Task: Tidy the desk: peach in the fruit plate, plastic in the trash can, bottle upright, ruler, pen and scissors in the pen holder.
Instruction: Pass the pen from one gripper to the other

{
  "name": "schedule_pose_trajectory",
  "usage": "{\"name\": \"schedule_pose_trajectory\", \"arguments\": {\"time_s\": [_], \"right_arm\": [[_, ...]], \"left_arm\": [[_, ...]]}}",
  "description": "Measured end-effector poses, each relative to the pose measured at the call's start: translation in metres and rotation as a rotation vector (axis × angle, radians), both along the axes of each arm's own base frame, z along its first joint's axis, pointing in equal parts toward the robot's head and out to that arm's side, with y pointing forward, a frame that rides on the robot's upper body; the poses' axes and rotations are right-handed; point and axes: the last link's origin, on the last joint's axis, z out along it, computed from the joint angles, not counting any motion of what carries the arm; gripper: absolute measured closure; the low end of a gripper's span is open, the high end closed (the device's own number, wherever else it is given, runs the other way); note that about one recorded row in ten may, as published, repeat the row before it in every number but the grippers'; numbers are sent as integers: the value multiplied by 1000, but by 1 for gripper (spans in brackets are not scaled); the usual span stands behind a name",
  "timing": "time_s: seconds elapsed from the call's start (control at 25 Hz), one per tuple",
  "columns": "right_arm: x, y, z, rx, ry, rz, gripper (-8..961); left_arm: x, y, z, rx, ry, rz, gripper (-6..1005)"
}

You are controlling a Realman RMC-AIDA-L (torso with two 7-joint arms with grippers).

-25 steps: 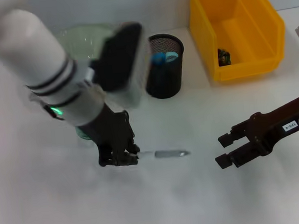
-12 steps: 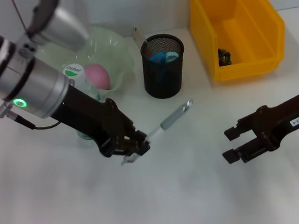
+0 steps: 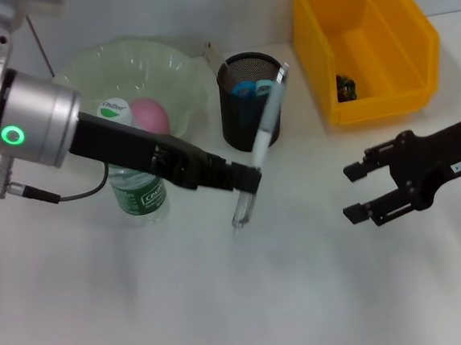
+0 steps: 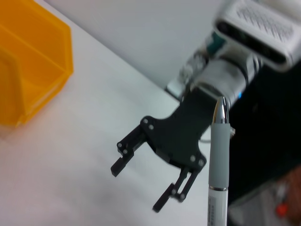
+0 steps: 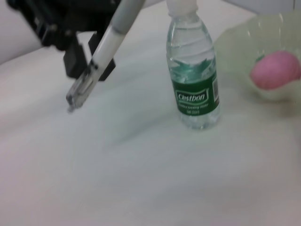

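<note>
1. Head view: left gripper is clenched on the grey-and-white plastic pen, gripping it below its middle. The pen is clear of the white desk and stands steeply, its grey end beside the rim of the black mesh pen holder.
2. Change: a second ago the pen lay flat on the desk under the gripper; half a second ago it was lifted at a shallow tilt; now it is near vertical and closer to the holder.
3. Meaning: the pick is done; what is left, I judge, is to carry the pen over the opening and lower it in.
4. Right gripper hovers over the desk well to the right, fingers spread, holding nothing.
5. Done already by the look of it: pink peach in the pale green fruit plate; clear green-labelled bottle upright; blue-handled item in the holder, likely scissors.
6. Yellow plastic bin holds something small and dark.
</note>
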Motion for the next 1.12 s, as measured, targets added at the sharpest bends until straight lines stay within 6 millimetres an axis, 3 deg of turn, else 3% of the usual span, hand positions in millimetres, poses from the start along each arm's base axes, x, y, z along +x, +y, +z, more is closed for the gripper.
{"name": "schedule_pose_trajectory", "arguments": {"time_s": [0.32,0.76,1.12], "right_arm": [[-5,1,9,127,60,178,210],[4,-6,-1,395,121,419,211],[9,-7,-4,780,192,674,211]], "left_arm": [[-17,0,4,-14,-54,304,817],[-17,-11,9,-104,-152,463,817],[-12,-13,9,-158,-146,530,816]]}}
